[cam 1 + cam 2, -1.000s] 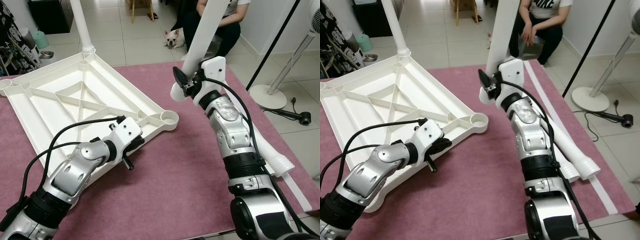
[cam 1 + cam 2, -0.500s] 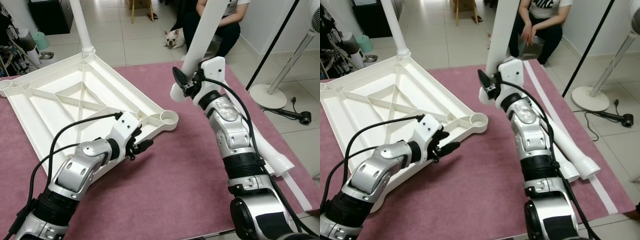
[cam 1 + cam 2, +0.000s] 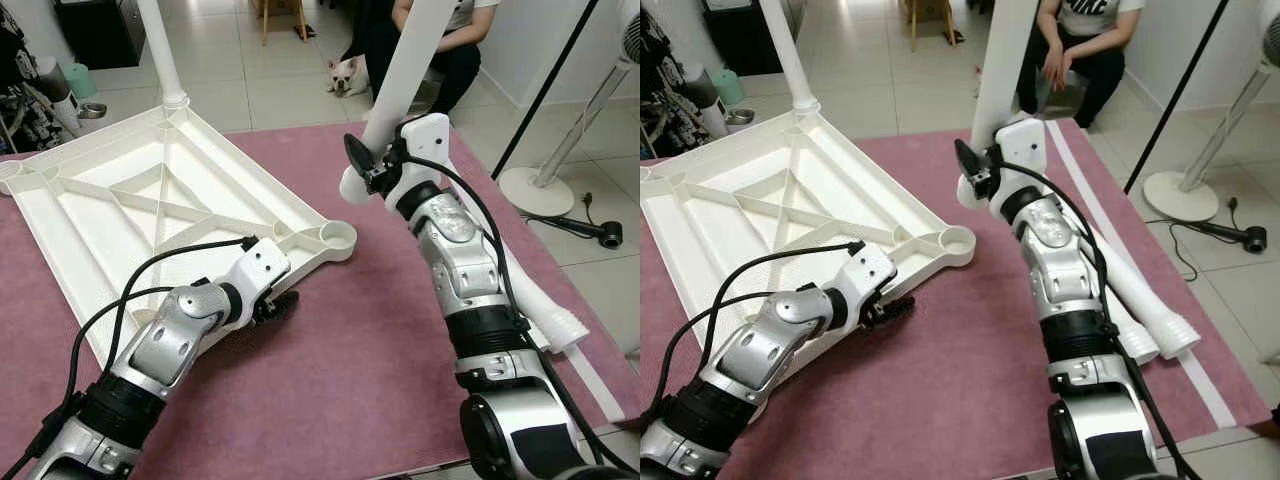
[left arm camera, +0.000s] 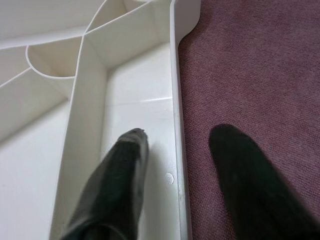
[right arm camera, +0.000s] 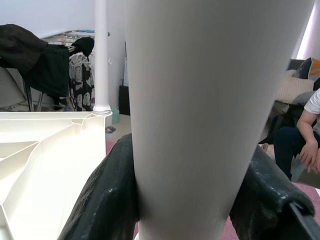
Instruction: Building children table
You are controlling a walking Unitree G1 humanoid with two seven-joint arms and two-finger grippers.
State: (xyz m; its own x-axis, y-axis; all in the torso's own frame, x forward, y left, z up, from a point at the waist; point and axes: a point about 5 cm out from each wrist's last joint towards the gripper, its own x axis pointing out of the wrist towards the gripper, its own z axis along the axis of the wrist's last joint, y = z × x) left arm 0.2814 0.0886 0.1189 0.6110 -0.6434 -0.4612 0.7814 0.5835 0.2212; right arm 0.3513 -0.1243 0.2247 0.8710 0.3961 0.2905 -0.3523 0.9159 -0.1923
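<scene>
While the upturned white table top (image 3: pixel 150 200) lies ribbed side up on the maroon rug (image 3: pixel 340 370), the left gripper (image 4: pixel 175 165) straddles its near edge wall: one black finger (image 4: pixel 117 175) inside the rim channel, the other on the rug just outside, the two spread apart with the wall between them and not visibly clamped.

Right gripper (image 3: pixel 372 172): raised above and beyond the table top's near corner socket (image 3: pixel 338 235), fingers pressed against both sides of a white table leg (image 3: pixel 405 65), pinching it. The leg rises steeply from the gripper and tilts away from it; its lower end (image 3: pixel 350 186) hangs just beside the gripper, near the corner socket but apart from it.

Fitted leg (image 3: pixel 160 50): upright in the far corner of the table top, well beyond both grippers.

Spare legs (image 3: pixel 545 310): lying on the rug to the outer side of the right arm.

Surroundings beyond the right gripper: seated person (image 3: pixel 430 30), small dog (image 3: pixel 345 72) on the tiled floor, fan stand (image 3: pixel 545 180) off to the right.
</scene>
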